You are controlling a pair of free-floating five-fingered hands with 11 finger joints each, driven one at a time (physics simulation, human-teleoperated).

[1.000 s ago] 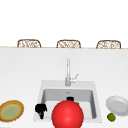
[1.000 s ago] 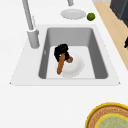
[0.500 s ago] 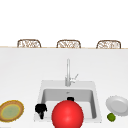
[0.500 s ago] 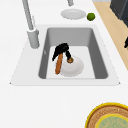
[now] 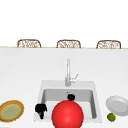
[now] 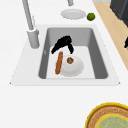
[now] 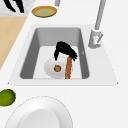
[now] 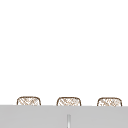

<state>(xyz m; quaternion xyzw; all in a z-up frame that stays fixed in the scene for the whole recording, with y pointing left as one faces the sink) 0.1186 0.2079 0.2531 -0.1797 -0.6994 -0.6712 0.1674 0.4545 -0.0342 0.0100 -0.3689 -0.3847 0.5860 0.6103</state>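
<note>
In the sink basin [image 6: 92, 45] lies a white plate [image 6: 76, 68] with a small brown round item [image 6: 70, 60] on it. A long orange-brown stick [image 6: 59, 62] rests along the plate's faucet-side edge. My right hand [image 6: 63, 43] hovers at the stick's far end, fingers relaxed and spread downward, fingertips just at its tip. The same hand [image 7: 64, 49], stick [image 7: 68, 68] and plate [image 7: 50, 67] show in the right side view, and the hand [image 5: 71, 97] peeks over a red ball in the front view. My left hand [image 5: 40, 109] hangs idle by the sink's front left corner.
A big red ball [image 5: 67, 115] hides the sink's front in the front view. The faucet [image 5: 67, 72] rises behind the basin. A yellow-rimmed plate [image 5: 11, 110] sits on the left counter; a white plate [image 5: 117, 105] and a lime [image 5: 111, 116] on the right. Wicker chairs [image 5: 29, 43] stand behind.
The stick, earlier tilted up under the right hand, now lies flat beside the plate. The right hand has drawn back toward the sink's far end. The left hand has not moved.
</note>
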